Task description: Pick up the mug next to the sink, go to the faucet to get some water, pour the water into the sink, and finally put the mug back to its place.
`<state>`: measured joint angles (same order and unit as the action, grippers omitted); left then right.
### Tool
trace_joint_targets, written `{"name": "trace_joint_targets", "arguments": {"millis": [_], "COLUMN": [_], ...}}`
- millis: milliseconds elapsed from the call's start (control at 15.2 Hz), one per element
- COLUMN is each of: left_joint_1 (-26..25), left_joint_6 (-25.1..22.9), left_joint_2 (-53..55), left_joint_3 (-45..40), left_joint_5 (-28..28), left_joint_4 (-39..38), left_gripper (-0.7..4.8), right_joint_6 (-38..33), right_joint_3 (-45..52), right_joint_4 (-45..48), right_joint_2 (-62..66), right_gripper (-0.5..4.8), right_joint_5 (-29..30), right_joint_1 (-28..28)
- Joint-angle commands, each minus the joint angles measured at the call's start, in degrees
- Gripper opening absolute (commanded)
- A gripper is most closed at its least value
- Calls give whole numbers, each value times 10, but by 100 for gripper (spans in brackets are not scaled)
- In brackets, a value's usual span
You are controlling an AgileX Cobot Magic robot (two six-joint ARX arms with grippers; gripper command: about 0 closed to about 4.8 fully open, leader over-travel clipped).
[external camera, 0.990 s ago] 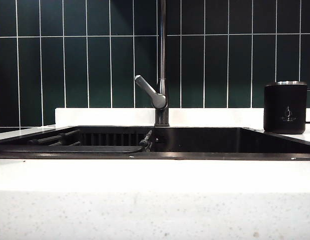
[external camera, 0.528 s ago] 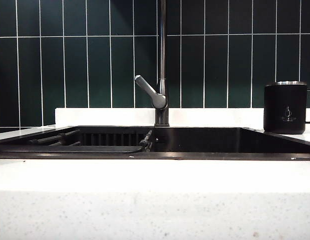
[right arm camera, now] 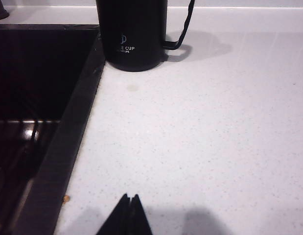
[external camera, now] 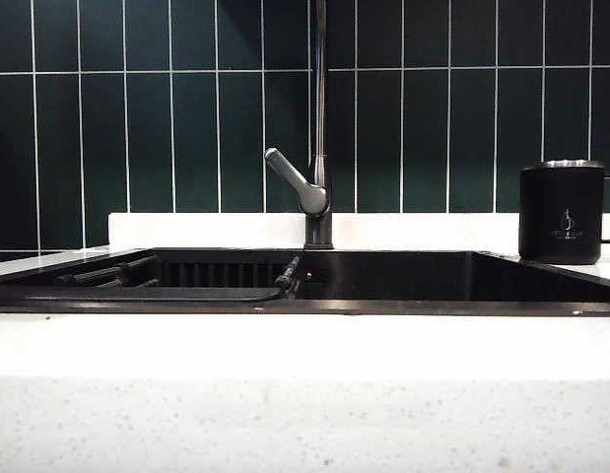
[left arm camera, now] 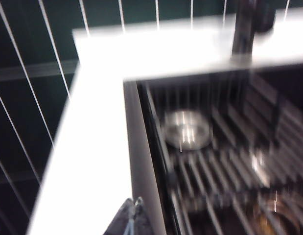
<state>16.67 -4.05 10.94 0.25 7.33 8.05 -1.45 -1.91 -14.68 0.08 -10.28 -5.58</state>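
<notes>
The matte black mug (external camera: 561,212) stands upright on the white counter just right of the sink (external camera: 403,307), its thin handle pointing right. The dark faucet (external camera: 319,118) rises behind the basin with its lever angled left. No arm shows in the exterior view. In the right wrist view the mug (right arm camera: 134,34) stands by the sink's corner, and my right gripper (right arm camera: 129,198) is shut and empty over bare counter, well short of it. In the blurred left wrist view my left gripper (left arm camera: 133,201) is shut and empty above the counter strip beside the sink rim (left arm camera: 139,161).
A slatted rack (left arm camera: 224,161) and a round steel bowl (left arm camera: 186,129) lie in the basin's left part. A small brown crumb (right arm camera: 66,198) sits on the counter by the rim. Dark green tiles (external camera: 167,118) back the counter.
Nothing has moved in the exterior view; mug, faucet and sink stand as before.
</notes>
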Motion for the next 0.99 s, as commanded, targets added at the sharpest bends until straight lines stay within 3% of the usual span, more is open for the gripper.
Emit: {"name": "trace_joint_targets", "arguments": {"millis": [66, 396, 660, 990], "left_joint_1": [0, -9, -74, -86], "left_joint_6": [0, 0, 3, 2], "left_joint_2": [-69, -104, -106, -106], "left_joint_3": [2, 2, 2, 2], "left_joint_5": [-3, -64, -153, -160], "left_joint_4": [-50, -65, -67, -68], "left_gripper": [-6, -6, -6, -6], "right_joint_6": [2, 2, 2, 2], "right_joint_3": [-1, -1, -1, -1], "right_joint_4": [0, 0, 0, 0], "right_joint_2": [-1, -1, -1, -1], "right_gripper": [-4, -4, -4, -4], "right_joint_5": [-1, -1, -1, -1], "right_joint_1": [0, 0, 0, 0]}}
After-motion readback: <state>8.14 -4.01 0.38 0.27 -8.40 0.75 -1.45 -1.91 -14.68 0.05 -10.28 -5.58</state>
